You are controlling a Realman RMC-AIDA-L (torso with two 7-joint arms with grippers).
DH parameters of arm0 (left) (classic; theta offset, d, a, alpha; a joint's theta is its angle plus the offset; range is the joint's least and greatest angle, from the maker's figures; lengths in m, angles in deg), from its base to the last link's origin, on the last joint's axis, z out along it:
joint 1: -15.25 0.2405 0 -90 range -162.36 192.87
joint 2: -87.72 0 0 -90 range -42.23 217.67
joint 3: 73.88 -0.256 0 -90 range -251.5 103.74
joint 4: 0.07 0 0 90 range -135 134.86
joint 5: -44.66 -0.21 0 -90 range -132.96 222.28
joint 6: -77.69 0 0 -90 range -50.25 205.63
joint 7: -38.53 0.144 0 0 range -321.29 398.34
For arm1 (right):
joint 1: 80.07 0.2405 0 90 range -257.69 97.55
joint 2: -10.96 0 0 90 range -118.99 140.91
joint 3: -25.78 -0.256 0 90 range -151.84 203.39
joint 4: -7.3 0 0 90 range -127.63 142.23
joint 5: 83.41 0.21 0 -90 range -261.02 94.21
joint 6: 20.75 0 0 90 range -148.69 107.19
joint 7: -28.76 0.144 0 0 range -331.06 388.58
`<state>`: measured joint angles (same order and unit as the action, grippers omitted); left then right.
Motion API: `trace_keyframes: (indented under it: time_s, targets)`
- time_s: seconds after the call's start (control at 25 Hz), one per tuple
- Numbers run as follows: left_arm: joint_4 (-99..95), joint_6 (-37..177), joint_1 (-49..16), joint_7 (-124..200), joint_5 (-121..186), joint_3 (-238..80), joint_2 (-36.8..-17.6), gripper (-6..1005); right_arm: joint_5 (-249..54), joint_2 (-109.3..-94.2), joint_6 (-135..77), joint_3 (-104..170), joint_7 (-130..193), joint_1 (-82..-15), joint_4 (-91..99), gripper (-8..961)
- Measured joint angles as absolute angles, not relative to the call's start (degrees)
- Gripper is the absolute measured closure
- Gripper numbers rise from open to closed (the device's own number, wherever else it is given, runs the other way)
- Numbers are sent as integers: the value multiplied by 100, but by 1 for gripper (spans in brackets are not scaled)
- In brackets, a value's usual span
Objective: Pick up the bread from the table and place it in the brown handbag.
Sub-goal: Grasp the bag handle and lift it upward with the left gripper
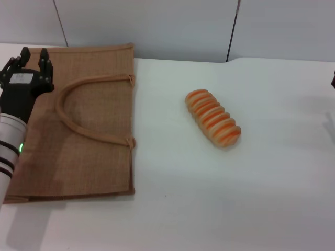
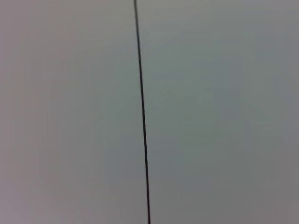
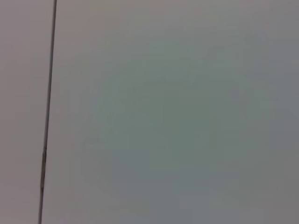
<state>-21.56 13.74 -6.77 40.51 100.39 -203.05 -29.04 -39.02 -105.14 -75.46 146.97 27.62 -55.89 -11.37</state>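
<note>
The bread (image 1: 213, 117), a pale tan loaf with orange-brown stripes, lies on the white table (image 1: 235, 198) right of centre, slanting from far left to near right. The brown handbag (image 1: 89, 157) lies flat at the left with its arched handles (image 1: 78, 128) on top. My left gripper (image 1: 34, 56) hovers over the bag's far left corner, open, with nothing between its fingers, far from the bread. Of the right arm only a dark sliver (image 1: 333, 79) shows at the right edge. Both wrist views show only a pale wall.
A pale panelled wall (image 1: 183, 26) with dark seams (image 2: 142, 116) runs behind the table. White tabletop surrounds the bread on every side. The left arm's silver forearm (image 1: 8, 146) lies over the bag's left edge.
</note>
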Motion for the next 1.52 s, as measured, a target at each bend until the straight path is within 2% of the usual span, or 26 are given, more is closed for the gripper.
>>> trace_keyframes:
  time_s: [0.48,0.8,1.04,1.2,1.52]
  targets:
    - [-2131,1466,-712,3317,9302,-20408,-2796,627,-3903,-10513,-7422,14698,2762,-5575,-1009,92]
    - [-2188,1743,-857,4483,9367,-20214,-2899,627,-3902,-10506,-7410,14697,2762,-5566,-1019,92]
    - [-2299,1755,-845,4211,9489,-20194,-2862,627,-3903,-10505,-7403,14698,2762,-5554,-1014,92]
    - [-2301,1778,-864,3338,9418,-20232,-2736,627,-3902,-10505,-7400,14697,2762,-5554,-1010,92]
    - [-2124,1312,-1093,1680,8074,-20272,-2352,627,-3902,-10505,-7266,14698,2761,-5516,-1010,92]
